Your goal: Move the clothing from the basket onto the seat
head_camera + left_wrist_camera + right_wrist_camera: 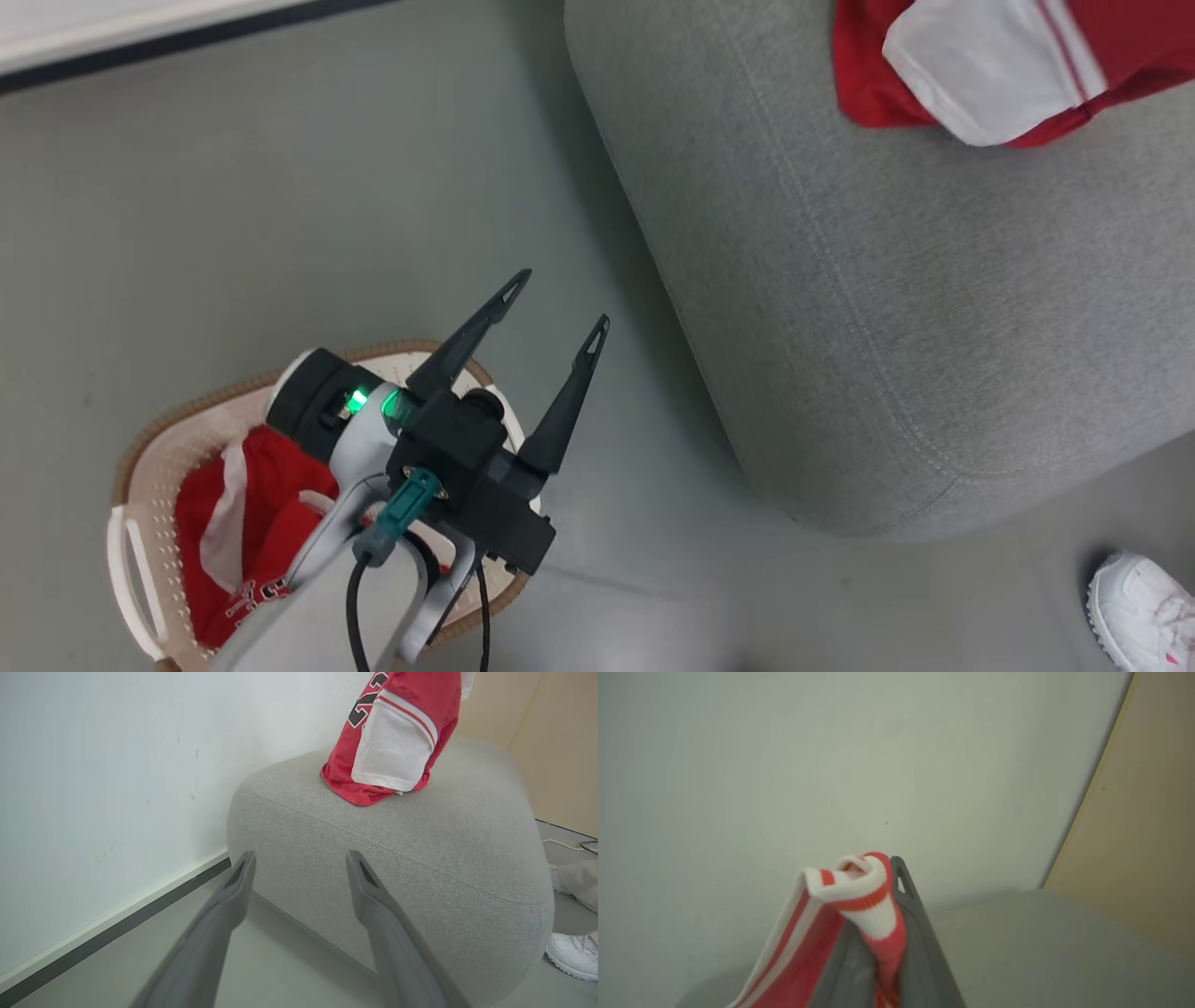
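Note:
The cream basket [187, 411] with a brown rim stands on the floor at the lower left, and red clothing [271, 485] with white trim lies in it. My left gripper [562, 299] hangs open and empty above the basket's right end; its fingers [301, 855] point at the side of the grey seat [420, 849]. Another red and white garment [392, 742] hangs down with its lower end resting on the seat [887, 308], at the top right in the head view [990, 65]. My right gripper [882, 891] is shut on that garment's red and white striped trim [859, 891], above the seat.
A person's white shoe [1144, 607] stands on the floor by the seat's near right corner, also in the left wrist view [572, 954]. A white wall with a dark baseboard [140, 47] runs behind. Grey floor lies between basket and seat.

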Robot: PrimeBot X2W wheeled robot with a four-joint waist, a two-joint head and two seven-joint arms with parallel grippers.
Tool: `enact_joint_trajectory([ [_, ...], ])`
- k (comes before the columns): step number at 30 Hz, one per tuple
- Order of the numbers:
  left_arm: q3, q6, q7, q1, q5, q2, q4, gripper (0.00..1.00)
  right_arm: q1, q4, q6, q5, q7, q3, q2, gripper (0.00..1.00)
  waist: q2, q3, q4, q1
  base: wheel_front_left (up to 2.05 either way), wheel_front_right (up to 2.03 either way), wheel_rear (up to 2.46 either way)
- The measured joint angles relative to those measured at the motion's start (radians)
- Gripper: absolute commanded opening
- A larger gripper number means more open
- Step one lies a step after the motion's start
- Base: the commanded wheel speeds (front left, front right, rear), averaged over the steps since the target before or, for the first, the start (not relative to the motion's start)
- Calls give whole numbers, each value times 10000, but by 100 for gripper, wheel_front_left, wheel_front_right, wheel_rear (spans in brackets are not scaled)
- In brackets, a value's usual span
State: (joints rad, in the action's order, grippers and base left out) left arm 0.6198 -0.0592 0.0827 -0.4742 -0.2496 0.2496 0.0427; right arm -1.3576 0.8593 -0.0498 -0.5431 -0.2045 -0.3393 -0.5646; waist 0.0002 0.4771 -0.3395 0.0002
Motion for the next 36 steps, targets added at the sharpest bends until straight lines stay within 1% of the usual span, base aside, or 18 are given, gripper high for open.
enact_joint_trajectory([
  [5,-44,-25,-245,-319,98,155,-182,100,695,662,148,-192,-180,-50,836,0,0,741,-18,0,0,0,0],
  [10,-128,-25,-376,-395,155,316,-178,100,1096,1312,148,-201,-309,-328,1831,0,1,1435,-2,1,0,0,0],
  [12,-190,-25,-418,-420,155,341,-167,100,1169,1475,130,-180,-349,-445,2046,0,0,1586,16,1,0,0,0],
  [19,-148,-23,-430,-526,155,288,-46,100,1459,2096,44,-100,-433,-656,2368,0,-1,1698,222,-2,0,0,0],
  [20,-151,-25,-428,-526,153,267,2,100,1487,2153,21,-63,-435,-679,2420,11,-1,1684,245,-2,0,0,0],
  [21,-173,-27,-414,-524,148,263,90,100,1558,2201,-38,-8,-439,-729,2510,40,-1,1631,273,-2,0,0,0],
  [22,-190,-27,-393,-524,146,263,138,100,1597,2215,-59,8,-445,-752,2541,89,-1,1595,282,-2,0,0,0],
  [23,-217,-27,-355,-523,142,265,178,100,1636,2213,-127,92,-449,-821,2552,100,-1,1552,288,-2,0,0,0],
  [27,-506,-54,-134,-437,12,368,376,100,1974,2144,-270,349,-487,-1035,2721,100,-1,1313,266,-2,0,0,0],
  [30,-767,-128,96,-154,-113,491,570,100,2383,1848,-353,443,-493,-1091,2859,100,-2,1070,203,-2,0,0,0],
  [36,-1070,-236,581,264,-585,247,941,100,3443,1147,-397,600,-493,-1120,2780,100,-2,390,82,-2,0,0,0],
])
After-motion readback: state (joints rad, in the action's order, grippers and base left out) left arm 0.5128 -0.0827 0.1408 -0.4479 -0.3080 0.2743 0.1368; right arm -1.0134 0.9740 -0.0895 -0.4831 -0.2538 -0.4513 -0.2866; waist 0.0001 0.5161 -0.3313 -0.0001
